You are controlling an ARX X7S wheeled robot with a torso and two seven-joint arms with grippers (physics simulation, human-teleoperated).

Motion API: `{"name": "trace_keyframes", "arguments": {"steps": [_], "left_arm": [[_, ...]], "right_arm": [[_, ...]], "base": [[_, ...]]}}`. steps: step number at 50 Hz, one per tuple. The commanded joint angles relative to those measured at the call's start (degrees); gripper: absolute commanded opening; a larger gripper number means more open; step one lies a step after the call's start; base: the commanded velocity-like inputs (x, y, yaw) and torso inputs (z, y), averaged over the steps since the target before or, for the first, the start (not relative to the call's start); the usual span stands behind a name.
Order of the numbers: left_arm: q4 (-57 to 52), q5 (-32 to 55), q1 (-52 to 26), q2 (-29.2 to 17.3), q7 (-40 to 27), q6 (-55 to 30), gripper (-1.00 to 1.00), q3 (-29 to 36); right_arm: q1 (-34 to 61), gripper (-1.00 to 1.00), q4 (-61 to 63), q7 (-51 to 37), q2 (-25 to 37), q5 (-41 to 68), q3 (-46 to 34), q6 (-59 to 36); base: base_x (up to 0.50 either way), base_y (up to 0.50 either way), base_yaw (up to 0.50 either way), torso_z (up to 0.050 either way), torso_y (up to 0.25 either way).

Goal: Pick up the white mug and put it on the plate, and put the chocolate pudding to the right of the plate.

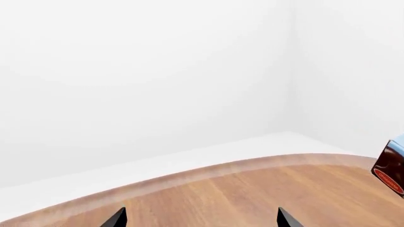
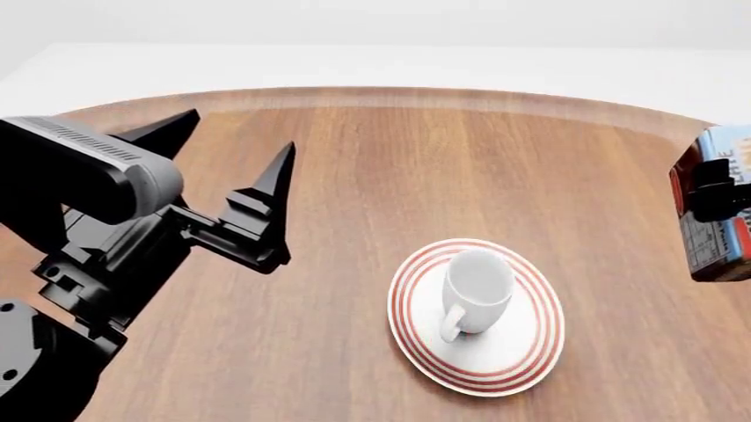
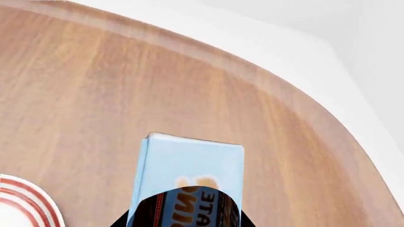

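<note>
The white mug (image 2: 476, 288) stands upright on the red-ringed plate (image 2: 528, 347) in the head view, handle toward me. A sliver of the plate's rim (image 3: 25, 198) shows in the right wrist view. My right gripper (image 2: 713, 189) at the far right edge is shut on the chocolate pudding box (image 2: 713, 224) and holds it above the table, right of the plate. The right wrist view shows the box's light blue face (image 3: 189, 170) between my jaws (image 3: 183, 222). My left gripper (image 2: 229, 171) is open and empty, raised left of the plate; its fingertips (image 1: 117, 218) show over bare wood.
The round wooden table's far edge (image 2: 399, 92) curves across the back, with white floor and walls beyond. The pudding box's corner (image 1: 391, 165) shows at the edge of the left wrist view.
</note>
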State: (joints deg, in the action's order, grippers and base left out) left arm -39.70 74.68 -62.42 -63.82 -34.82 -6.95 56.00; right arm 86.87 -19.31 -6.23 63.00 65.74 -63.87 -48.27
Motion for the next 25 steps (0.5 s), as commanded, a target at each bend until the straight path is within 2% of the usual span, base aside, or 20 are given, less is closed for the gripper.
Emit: {"name": "trace_keyframes", "arguments": {"steps": [1, 12, 25], "left_arm": [[0.5, -1.2, 0.3, 1.2, 1.2, 0.2, 1.00, -1.1], [1.0, -1.6, 0.9, 1.4, 1.6, 0.6, 1.00, -1.0], [1.1, -1.5, 0.8, 1.5, 1.6, 0.4, 1.00, -1.2]], "right_arm": [[-2.6, -1.00, -0.2, 1.3, -0.7, -1.5, 1.0, 1.6], [-4.5, -1.00, -2.7, 3.0, -3.2, -1.2, 1.1, 4.2], [-6.5, -1.00, -2.9, 3.2, -3.3, 0.0, 1.4, 5.0]], "base": [[0.00, 0.00, 0.00, 0.000, 0.000], [0.00, 0.00, 0.00, 0.000, 0.000], [0.00, 0.00, 0.00, 0.000, 0.000]]}}
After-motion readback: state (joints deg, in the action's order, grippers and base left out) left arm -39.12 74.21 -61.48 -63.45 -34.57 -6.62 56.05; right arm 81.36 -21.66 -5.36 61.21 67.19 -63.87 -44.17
